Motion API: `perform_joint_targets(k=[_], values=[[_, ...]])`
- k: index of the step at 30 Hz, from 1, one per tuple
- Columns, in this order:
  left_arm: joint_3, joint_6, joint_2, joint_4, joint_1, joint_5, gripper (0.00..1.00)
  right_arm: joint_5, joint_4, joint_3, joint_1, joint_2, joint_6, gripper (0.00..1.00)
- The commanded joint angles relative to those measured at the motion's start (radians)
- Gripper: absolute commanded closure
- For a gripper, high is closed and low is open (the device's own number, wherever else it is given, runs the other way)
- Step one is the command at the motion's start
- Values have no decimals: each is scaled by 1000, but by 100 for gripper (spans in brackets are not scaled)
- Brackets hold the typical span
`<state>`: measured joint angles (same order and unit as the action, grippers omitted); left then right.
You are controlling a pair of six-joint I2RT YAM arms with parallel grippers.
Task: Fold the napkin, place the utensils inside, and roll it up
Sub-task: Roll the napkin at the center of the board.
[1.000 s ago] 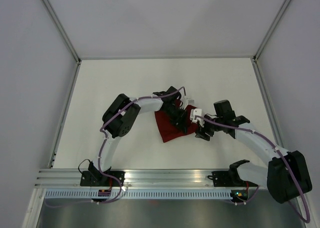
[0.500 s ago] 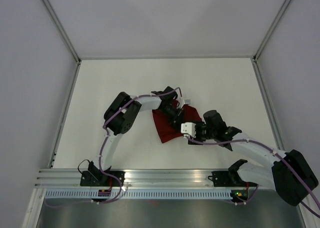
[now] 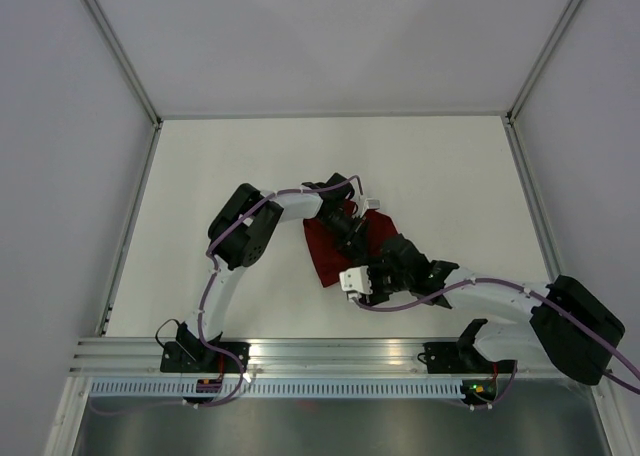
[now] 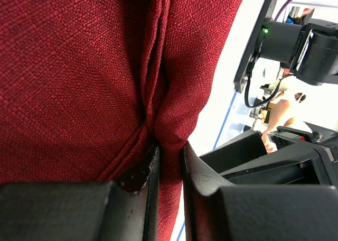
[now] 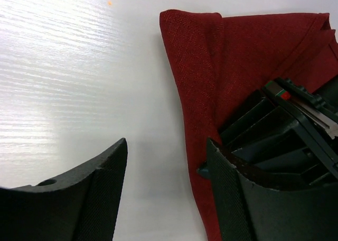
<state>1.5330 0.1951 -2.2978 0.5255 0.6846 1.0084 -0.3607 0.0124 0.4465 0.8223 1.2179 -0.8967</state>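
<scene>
The dark red napkin [image 3: 325, 251] lies crumpled near the table's middle. My left gripper [image 3: 352, 234] is over it, and in the left wrist view that gripper [image 4: 170, 151] is shut on a raised fold of the napkin [image 4: 79, 66]. My right gripper [image 3: 366, 282] stands open at the napkin's near edge. In the right wrist view this gripper [image 5: 166, 143] has bare table between its fingers, and its right finger reaches the napkin [image 5: 195, 66] edge, beside the left gripper's black body [image 5: 285, 130]. The utensils are out of view.
The white table [image 3: 230, 166] is walled by grey panels, with an aluminium rail [image 3: 330, 354] along the near edge where both arm bases sit. The two arms crowd close together over the napkin.
My right arm has swung left and nearer, from the napkin's right side to its near edge, still open. The left gripper has kept its hold and hardly moved.
</scene>
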Motion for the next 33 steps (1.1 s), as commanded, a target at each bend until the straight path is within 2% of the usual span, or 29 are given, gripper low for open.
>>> perform_joint_targets(k=[1,5,13,25,33], values=[[-4,40,-64,84,-8,-94,98,57,-94,9,9,6,-30,34],[-4,38,-71,87,-13,-85,98,79,-94,-28,-14,-66,-68,34],[-2,35,-80,91,-25,-68,98,-61,52,23,-207,-54,-139,34],[-2,35,-78,97,-33,-53,98,-133,26,15,-209,-1,-165,34],[1,35,-78,103,-33,-48,98,-118,-32,32,-189,60,-168,35]])
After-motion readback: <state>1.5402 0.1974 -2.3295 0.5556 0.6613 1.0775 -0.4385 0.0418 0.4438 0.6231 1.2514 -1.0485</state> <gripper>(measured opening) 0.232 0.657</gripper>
